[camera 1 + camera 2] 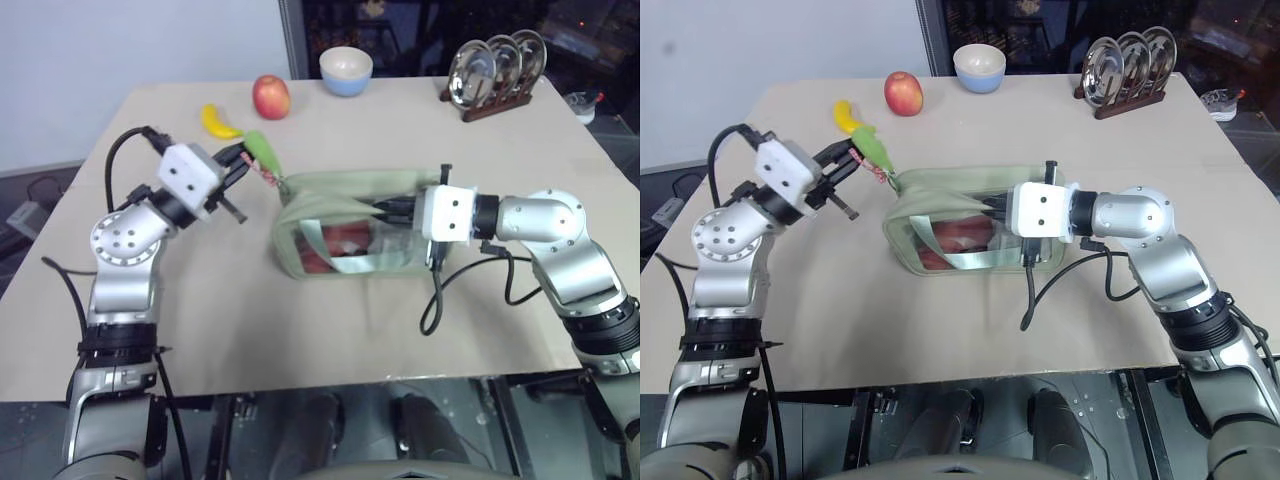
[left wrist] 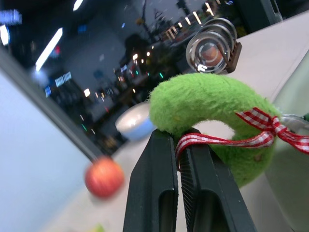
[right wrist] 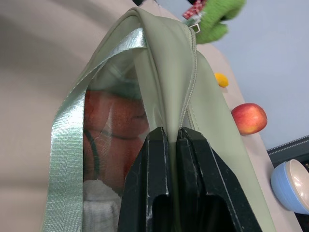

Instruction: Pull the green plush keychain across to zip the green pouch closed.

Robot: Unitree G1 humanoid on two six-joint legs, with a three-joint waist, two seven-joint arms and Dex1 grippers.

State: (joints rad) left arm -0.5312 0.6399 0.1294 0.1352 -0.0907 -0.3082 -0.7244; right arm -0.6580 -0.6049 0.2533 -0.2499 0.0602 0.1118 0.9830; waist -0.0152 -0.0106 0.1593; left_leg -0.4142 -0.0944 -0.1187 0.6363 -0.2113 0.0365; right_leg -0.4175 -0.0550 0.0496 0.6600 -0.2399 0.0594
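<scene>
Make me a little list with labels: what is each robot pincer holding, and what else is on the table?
left pincer: shut on the green plush keychain, by its red-checked ribbon
right pincer: shut on the green pouch, at its top edge
pouch contents: something red behind the clear window
also on table: apple, banana, blue bowl, rack of metal plates

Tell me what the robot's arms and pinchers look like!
Both arms are shiny silver metal with rounded joints. Each wrist carries a boxy white block dotted with small dark screws. Black cables loop out beside each arm. The left gripper and right gripper each have two black fingers that taper to narrow tips.
</scene>
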